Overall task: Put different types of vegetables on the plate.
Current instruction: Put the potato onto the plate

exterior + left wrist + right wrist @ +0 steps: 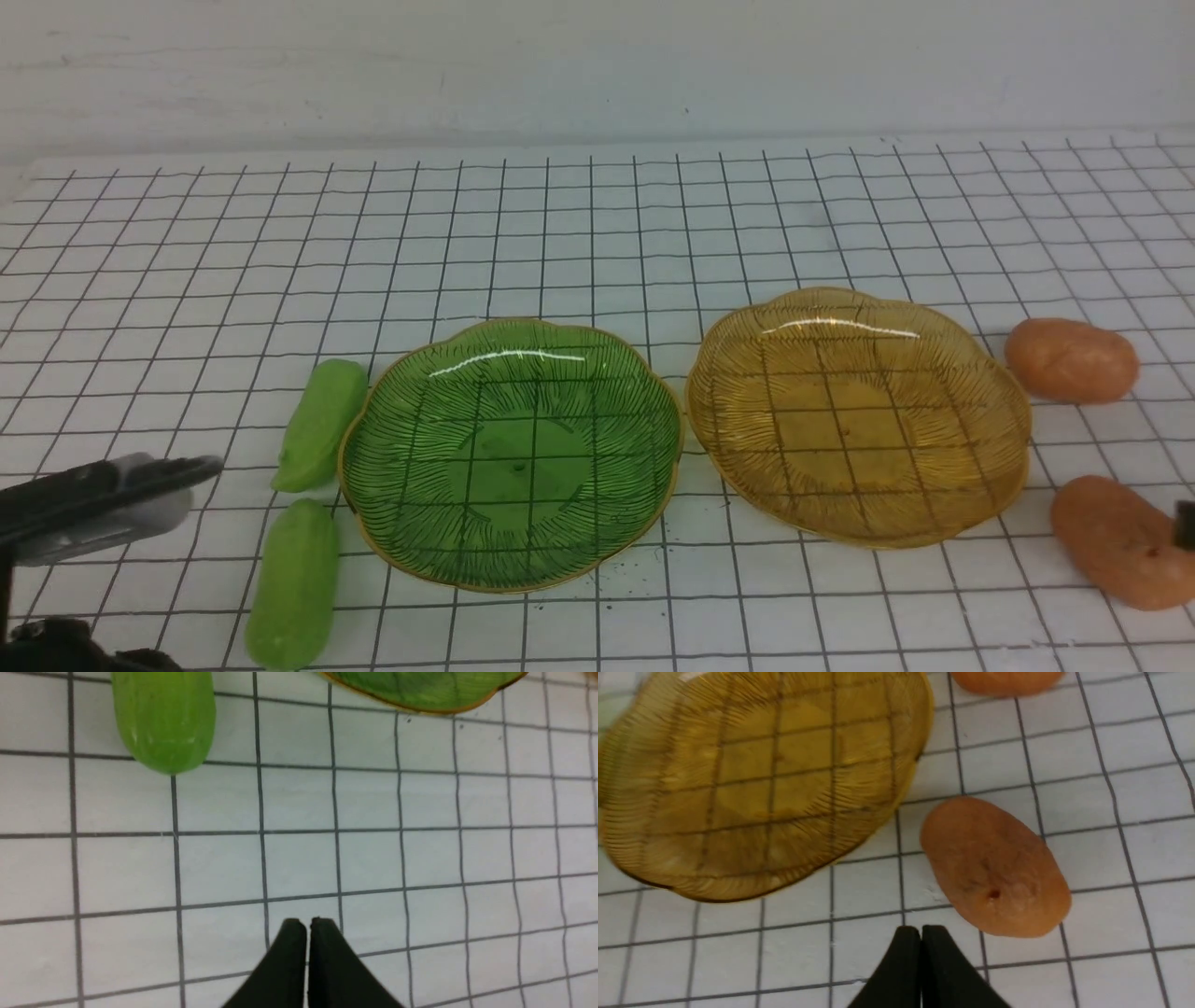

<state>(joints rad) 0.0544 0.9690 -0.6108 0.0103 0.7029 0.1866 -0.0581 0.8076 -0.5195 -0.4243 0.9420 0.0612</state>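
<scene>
- The table [597,215] carries two plates side by side, their rims close but apart.
- The left plate [509,453] sits slightly nearer the robot than the right plate [859,415].
- Two cucumbers lie left of the left plate, roughly end to end, one behind the other.
- The far cucumber [322,425] lies close against that plate's rim. The near cucumber [292,583] lies before it, a little off the rim.
- Two potatoes lie right of the right plate, apart from it and from each other.
- The far potato [1071,359] is behind, and the near potato [1120,541] is before it.
- The left gripper [187,471] is left of the cucumbers.
- The right gripper [920,928] is well above the table, on the robot's side of the near potato.
</scene>
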